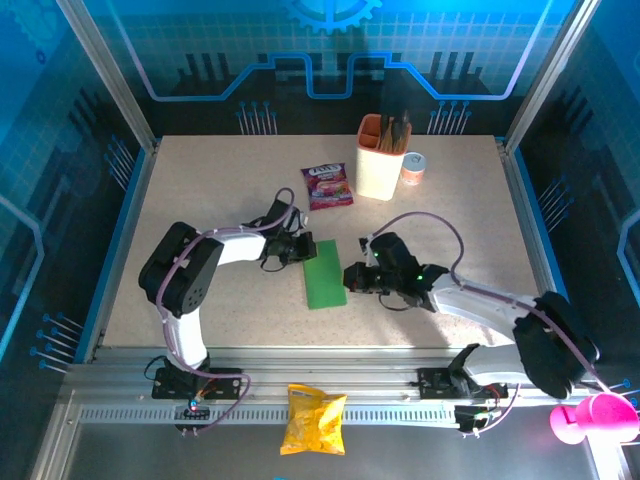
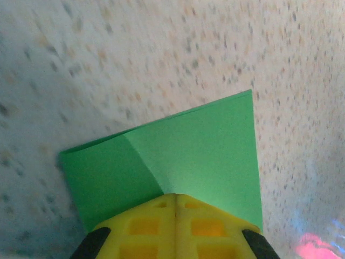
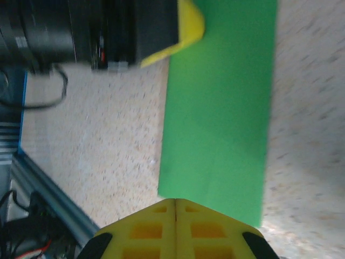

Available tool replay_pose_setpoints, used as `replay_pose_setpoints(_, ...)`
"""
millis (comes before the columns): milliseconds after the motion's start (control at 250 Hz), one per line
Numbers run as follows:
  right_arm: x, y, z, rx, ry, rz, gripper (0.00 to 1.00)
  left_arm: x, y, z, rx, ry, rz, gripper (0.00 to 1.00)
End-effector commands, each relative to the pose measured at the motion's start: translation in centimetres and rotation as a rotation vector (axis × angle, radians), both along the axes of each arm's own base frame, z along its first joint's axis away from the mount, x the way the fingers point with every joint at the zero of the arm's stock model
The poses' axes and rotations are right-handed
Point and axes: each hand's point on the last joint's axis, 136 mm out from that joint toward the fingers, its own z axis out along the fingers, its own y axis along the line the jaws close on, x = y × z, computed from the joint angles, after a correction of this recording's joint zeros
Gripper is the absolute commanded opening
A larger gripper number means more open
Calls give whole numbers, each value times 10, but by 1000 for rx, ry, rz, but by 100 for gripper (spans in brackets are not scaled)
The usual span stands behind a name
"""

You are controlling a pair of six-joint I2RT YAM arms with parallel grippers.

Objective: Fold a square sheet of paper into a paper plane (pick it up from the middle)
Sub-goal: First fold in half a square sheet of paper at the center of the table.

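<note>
L gripper [image 1: 303, 248] & R gripper [image 1: 352, 278], both w/ jaws shut, R hovering & L touching the thin bright green folded paper strip [image 1: 325, 272] mid speckled beige table [image 1: 200, 200], I reckon pinning it flat for creasing.

The speckled beige table [image 1: 200, 190] carries a folded green paper sheet [image 1: 324, 272] at centre, a purple snack sachet [image 1: 327, 186] farther back, and a cream utensil holder [image 1: 379, 170] with a small can [image 1: 413, 168] beside it, just right of centre.

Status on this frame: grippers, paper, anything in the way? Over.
Left gripper shut, right gripper shut, tips on opposite sides of the green paper. Paper folded to a strip, flat on table. Purple sachet lies apart, behind it.
</note>
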Motion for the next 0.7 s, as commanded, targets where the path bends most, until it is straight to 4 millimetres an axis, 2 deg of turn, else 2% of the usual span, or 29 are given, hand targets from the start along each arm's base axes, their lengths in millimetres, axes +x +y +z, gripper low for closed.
replay_pose_setpoints(0,9,-25,3,-29,26,-70,0,-25,-3,-3,14,31,-11,0)
replay_pose_setpoints(188,16,-10,17,65,18,3,1,-34,-14,7,-12,21,-23,0)
replay_pose_setpoints(236,16,-7,15,66,20,8,5,-33,-15,10,-18,21,-19,0)
replay_pose_setpoints(332,16,1,8,65,47,15,1,-28,-18,20,-30,10,-17,0)
replay_pose_setpoints(567,6,49,-4,96,63,141,0,-11,-23,48,-54,-30,-11,0)
replay_pose_setpoints(695,5,69,-14,106,73,166,0,-6,-19,50,-52,-30,-2,0)
